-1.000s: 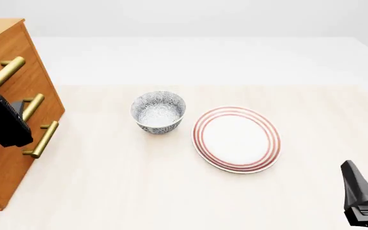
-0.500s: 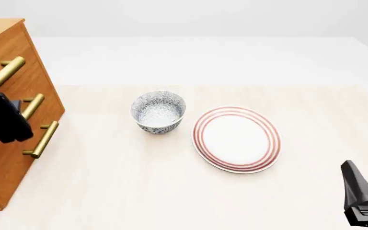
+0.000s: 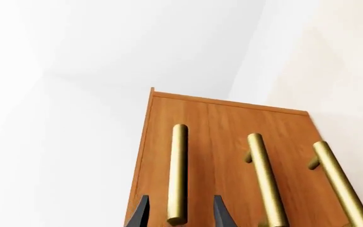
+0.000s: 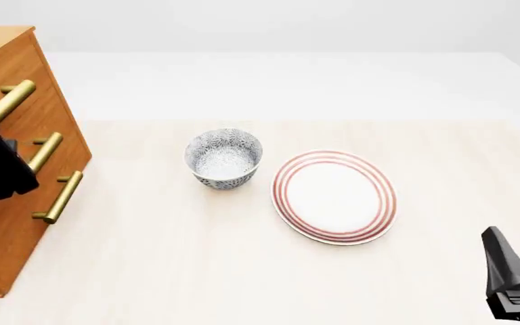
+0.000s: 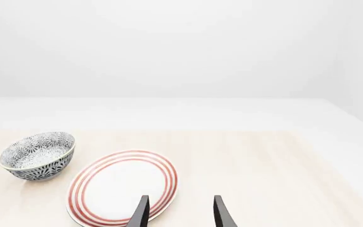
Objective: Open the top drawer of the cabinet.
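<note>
Top drawer [image 3: 188,142] shut flush in cabinet [image 4: 7,223].

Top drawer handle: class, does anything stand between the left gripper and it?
Nothing visible does. In the left wrist view the left gripper has its open fingers on either side of the top drawer's handle, with no object between them.

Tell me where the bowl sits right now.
In the front view the bowl stands on the table left of centre, just left of the striped plate and right of the cabinet.
</note>
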{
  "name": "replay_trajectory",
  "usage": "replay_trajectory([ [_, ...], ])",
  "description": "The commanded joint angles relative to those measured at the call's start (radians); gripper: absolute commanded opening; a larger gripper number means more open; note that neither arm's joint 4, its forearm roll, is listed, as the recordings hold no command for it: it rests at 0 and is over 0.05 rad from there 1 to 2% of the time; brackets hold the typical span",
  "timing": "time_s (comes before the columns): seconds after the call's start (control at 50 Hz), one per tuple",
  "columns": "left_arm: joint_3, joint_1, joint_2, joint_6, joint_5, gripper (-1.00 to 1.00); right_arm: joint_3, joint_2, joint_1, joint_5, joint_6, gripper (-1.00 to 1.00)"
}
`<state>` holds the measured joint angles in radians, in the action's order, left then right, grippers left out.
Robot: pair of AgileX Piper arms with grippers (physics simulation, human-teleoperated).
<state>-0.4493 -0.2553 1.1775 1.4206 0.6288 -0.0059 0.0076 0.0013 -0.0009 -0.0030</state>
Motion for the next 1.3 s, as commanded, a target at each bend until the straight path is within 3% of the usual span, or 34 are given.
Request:
replay_trajectory([
  [0.02, -0.009, -0.024, 0.050, -0.013, 0.035, 1.00, 0.000, 0.000, 0.000, 0.000, 0.000, 1.00],
  [0.5, -0.009, -0.068, 0.107, -0.035, 0.083, 1.00, 0.000, 0.000, 0.000, 0.000, 0.000, 1.00],
  [0.52, -0.006, -0.066, 0.099, -0.033, 0.086, -1.00, 0.000, 0.000, 0.000, 0.000, 0.000, 1.00],
  [1.3, 0.100, 0.003, -0.020, 0.083, 0.065, -1.00, 0.000, 0.000, 0.000, 0.000, 0.000, 1.00],
])
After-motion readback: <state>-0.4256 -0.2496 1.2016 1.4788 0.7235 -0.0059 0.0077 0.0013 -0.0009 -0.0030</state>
